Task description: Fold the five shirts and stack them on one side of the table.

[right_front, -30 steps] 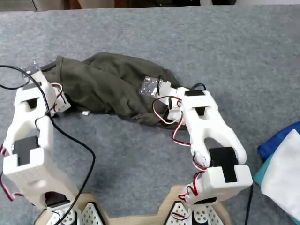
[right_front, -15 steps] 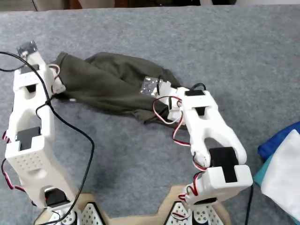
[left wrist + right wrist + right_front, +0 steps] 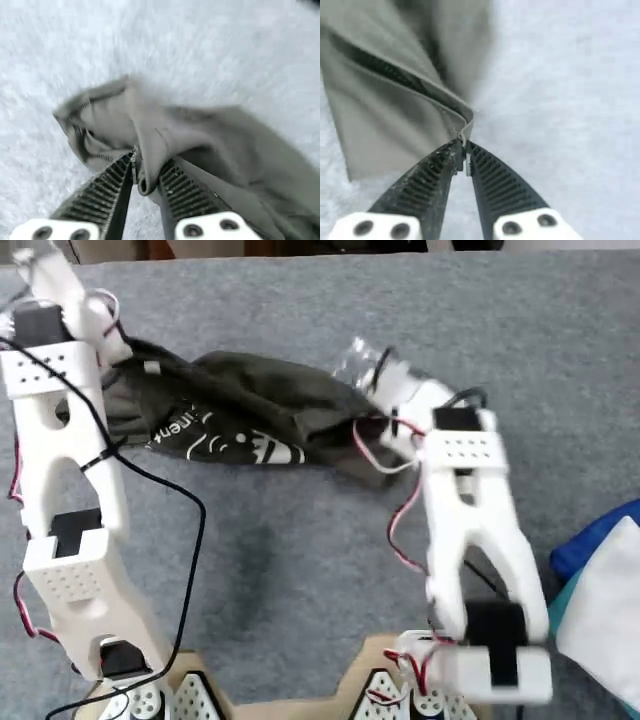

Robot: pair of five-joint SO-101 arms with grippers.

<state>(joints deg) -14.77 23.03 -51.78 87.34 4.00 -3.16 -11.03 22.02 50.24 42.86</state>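
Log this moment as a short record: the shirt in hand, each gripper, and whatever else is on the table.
shirt: olive shirt, bunched, spanning between both grippers, white print showing
left: left gripper shut on a fold of the olive shirt
right: right gripper shut on an edge of the olive shirt
other cloth: pile of blue, teal and white cloth on the right arm's side
surface: grey table

The shirt (image 3: 255, 400) is dark olive with a white print. The worktop (image 3: 300, 580) is plain grey. The cloths (image 3: 608, 605) are blue, teal and white.
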